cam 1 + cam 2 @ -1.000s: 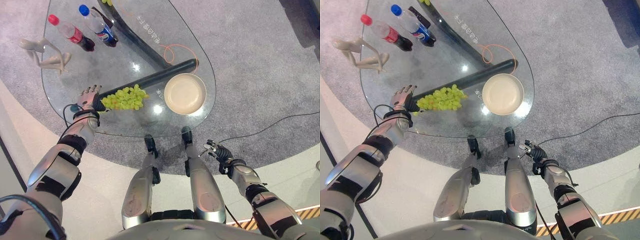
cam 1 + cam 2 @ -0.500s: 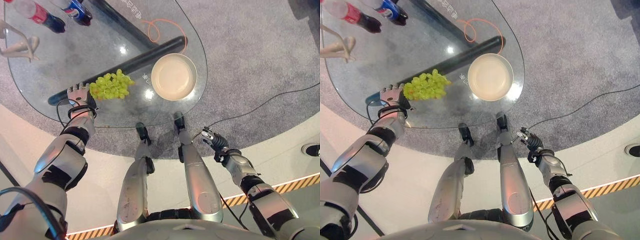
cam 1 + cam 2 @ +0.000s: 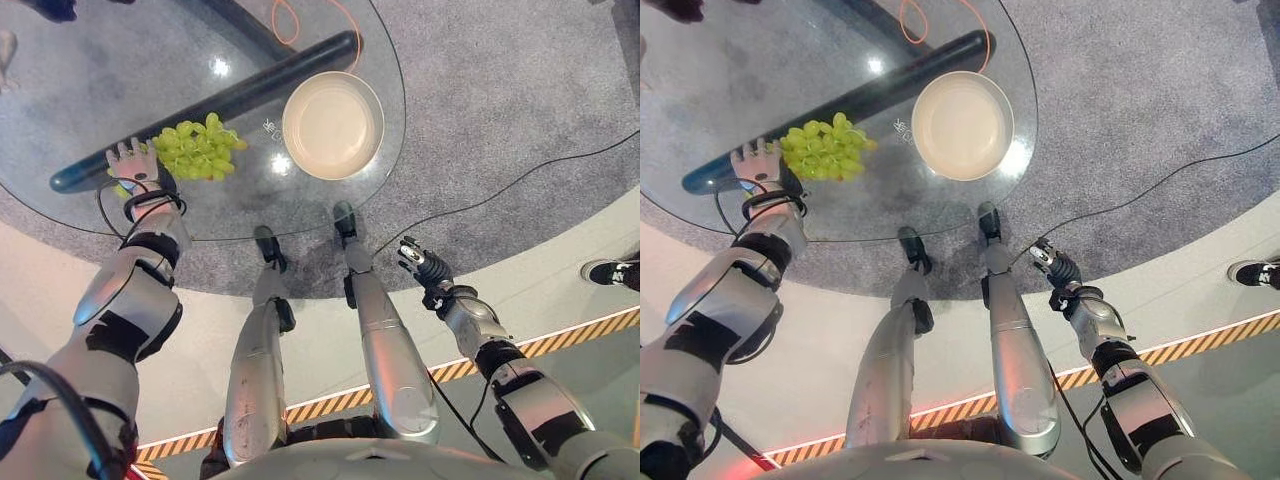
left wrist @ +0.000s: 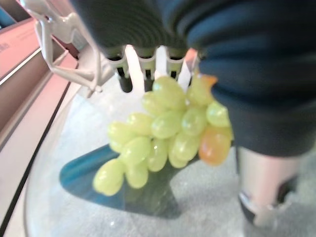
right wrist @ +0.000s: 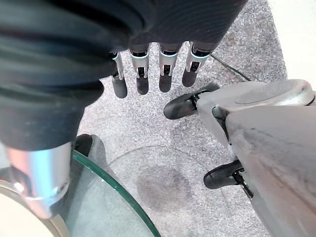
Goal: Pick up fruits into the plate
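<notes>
Left hand [image 3: 131,163] hovers over the glass table [image 3: 60,110] near its near-left edge, fingers straight and spread, palm down. The grapes [image 3: 191,150], a green bunch, lie on the glass just beside this hand, on its plate side, touching or nearly touching the fingers. In the left wrist view the bunch [image 4: 163,133] sits directly under the fingertips [image 4: 126,84]; the fingers are extended, not curled round the fruit. One grape at the edge of the bunch shows orange. The hand is open and grips nothing.

The plate [image 3: 333,125], round and cream, stands on the table toward its near-right edge, apart from the grapes. No fruit lies in it.

A dark bar [image 3: 250,85] runs under the glass from the left edge toward the far right, passing behind the grapes and the plate. An orange cable [image 3: 290,15] loops beyond it at the far side.

Right hand [image 3: 422,265] hangs off the table, past its near-right edge, over grey carpet [image 3: 520,110]. In the right wrist view its fingers [image 5: 143,74] are straight and relaxed, holding nothing; the table rim [image 5: 118,190] shows below them.

A person's shoe [image 3: 610,272] stands on the pale floor at the right.
</notes>
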Controlling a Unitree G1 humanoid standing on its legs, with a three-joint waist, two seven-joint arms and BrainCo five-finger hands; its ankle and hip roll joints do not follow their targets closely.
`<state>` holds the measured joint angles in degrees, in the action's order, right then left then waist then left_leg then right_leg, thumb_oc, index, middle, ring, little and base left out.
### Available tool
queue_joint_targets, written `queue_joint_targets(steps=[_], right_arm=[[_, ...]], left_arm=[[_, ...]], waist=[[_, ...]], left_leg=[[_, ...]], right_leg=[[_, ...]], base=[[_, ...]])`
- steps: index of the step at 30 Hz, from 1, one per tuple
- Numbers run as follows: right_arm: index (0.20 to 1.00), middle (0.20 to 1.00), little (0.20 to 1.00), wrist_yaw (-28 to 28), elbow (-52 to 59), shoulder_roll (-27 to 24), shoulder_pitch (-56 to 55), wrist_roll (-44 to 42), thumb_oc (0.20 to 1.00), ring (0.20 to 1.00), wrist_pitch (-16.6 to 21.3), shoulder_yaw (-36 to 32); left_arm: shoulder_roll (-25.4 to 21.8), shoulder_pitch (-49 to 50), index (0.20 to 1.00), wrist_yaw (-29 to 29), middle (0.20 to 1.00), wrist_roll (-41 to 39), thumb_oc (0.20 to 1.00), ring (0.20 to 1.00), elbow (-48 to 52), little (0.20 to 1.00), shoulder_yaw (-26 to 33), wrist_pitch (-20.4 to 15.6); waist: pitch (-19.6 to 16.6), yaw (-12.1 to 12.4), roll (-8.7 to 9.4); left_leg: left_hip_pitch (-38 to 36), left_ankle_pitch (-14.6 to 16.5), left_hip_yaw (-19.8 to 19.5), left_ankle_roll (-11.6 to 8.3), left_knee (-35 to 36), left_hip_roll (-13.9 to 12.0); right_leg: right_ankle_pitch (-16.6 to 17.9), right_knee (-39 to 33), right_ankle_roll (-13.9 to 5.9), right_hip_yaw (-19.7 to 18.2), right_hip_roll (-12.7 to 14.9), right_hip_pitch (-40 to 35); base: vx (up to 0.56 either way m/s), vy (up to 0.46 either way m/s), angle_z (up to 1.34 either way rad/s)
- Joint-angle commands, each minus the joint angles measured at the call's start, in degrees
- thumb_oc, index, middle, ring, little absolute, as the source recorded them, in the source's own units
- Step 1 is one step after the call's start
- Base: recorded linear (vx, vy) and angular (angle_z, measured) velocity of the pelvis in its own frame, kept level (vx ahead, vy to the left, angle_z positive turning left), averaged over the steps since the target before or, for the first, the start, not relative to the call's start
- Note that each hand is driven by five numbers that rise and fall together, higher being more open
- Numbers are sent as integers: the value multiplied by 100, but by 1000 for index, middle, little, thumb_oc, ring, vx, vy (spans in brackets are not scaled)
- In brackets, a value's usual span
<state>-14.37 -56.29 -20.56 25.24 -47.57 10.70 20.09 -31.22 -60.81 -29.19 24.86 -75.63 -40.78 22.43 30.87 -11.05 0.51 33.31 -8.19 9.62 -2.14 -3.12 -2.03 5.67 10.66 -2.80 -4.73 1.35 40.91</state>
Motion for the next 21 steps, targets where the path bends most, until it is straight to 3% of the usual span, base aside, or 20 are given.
queue_joint_targets(steps=[1, 10, 21], right_arm=[[1000, 1000, 1000, -179, 169, 158, -193, -273, 1000, 1000, 161, 119], [1000, 1000, 1000, -223, 278, 227, -186, -407, 1000, 1000, 180, 161], [1000, 1000, 1000, -259, 270, 235, -255, -403, 1000, 1000, 178, 138]], left_arm=[[-145, -86, 200, -224, 200, -6, 200, 200, -301, 200, 99, 63], [-184, -302, 200, -286, 200, 146, 200, 200, -259, 200, 85, 212], [-171, -270, 200, -243, 200, 201, 200, 200, -219, 200, 67, 68]], waist=[[-108, 50, 131], [-108, 56, 186], [-108, 63, 184]], left_leg=[[314, 728, -576, -47, -741, 142], [469, 764, -657, -44, -847, 177], [378, 773, -660, -22, -834, 188]], right_leg=[[-547, 586, 30, 126, -414, 169], [-549, 670, 26, 172, -427, 303], [-543, 673, 30, 186, -437, 227]], base=[[3, -31, 3], [11, -24, 1], [0, 0, 0]])
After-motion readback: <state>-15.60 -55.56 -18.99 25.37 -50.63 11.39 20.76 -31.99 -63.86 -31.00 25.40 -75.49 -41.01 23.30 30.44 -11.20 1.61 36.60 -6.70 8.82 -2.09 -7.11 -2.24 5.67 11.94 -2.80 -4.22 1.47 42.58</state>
